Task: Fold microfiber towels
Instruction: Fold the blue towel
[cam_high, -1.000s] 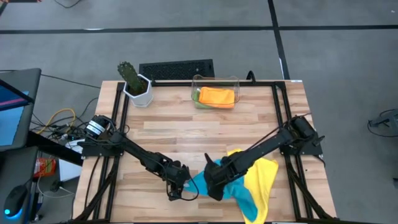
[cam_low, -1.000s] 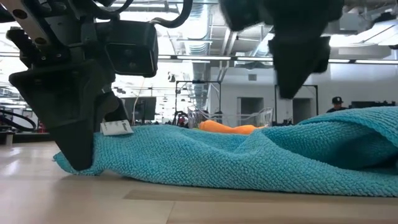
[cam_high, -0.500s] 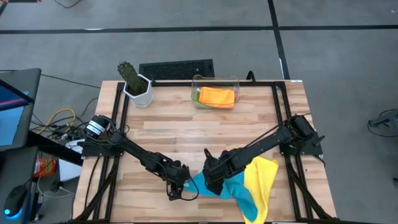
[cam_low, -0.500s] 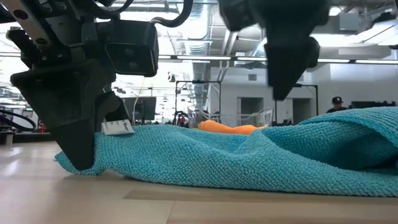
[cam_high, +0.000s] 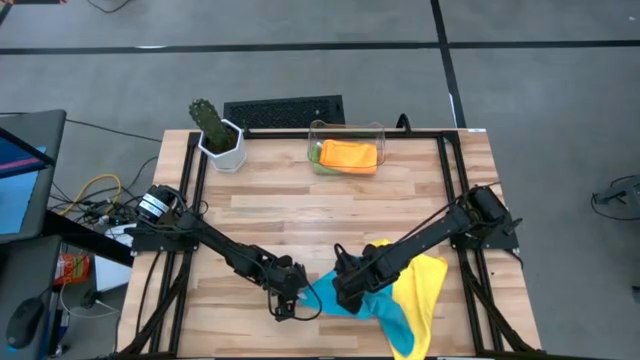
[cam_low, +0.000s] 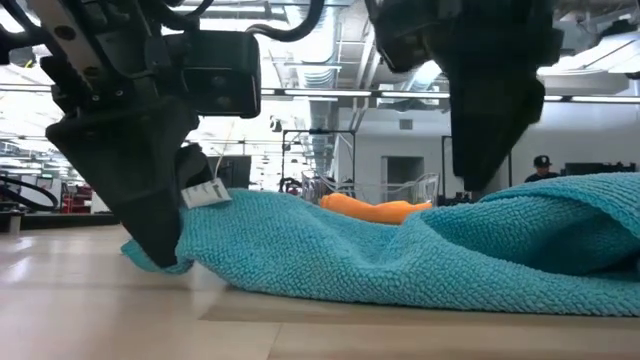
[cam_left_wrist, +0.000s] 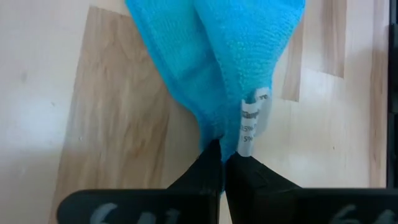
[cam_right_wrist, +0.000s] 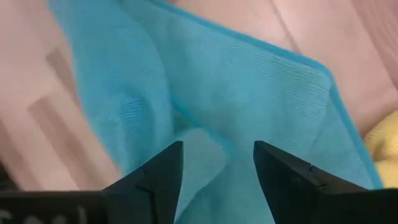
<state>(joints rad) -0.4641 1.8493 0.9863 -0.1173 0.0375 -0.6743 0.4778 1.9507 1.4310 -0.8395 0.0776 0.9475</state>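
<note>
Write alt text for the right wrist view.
The right gripper hangs with its jaws open just above a rumpled blue towel lying on the wooden table. A bit of yellow towel shows at the edge.

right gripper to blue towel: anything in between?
Nothing visible. The right gripper hangs open directly over the blue towel, with only bare cloth between its fingers. The left gripper is shut on the towel's tagged corner, off to the side. The yellow towel lies on the far side.
</note>
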